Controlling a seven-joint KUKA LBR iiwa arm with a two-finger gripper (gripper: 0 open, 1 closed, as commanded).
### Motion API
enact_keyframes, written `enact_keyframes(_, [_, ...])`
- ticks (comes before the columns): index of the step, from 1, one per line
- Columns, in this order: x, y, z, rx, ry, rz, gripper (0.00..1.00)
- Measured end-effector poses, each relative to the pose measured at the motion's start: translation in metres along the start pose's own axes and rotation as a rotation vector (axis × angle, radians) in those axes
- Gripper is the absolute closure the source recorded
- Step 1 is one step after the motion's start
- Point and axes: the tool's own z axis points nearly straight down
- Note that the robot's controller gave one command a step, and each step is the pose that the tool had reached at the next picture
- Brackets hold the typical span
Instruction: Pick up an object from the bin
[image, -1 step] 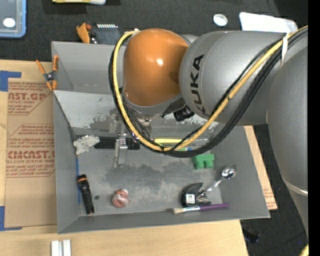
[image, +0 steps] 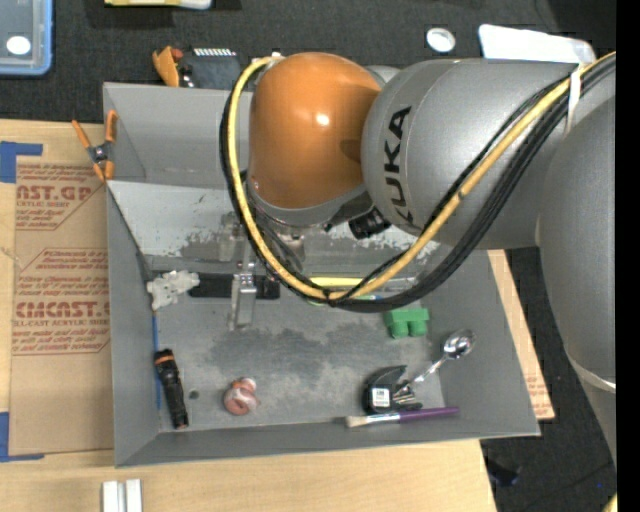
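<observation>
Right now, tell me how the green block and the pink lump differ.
The green block is angular with flat faces; the pink lump is rounded. The green block lies right of centre, near the spoon; the pink lump lies left of centre, lower in the view. Both are small and lie loose on the bin floor.

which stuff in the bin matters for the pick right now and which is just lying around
Likely in play:
gripper, low at the bin's upper left
black bar right beside it
white crumpled piece next to the bar

Just lying about:
green block
spoon
small black case
purple pen
pink lump
black and orange tool
</observation>
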Motion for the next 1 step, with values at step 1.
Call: enact_keyframes(1, [-0.0161, -0.0361, 0.0982, -0.001, -0.004, -0.037, 0.0])
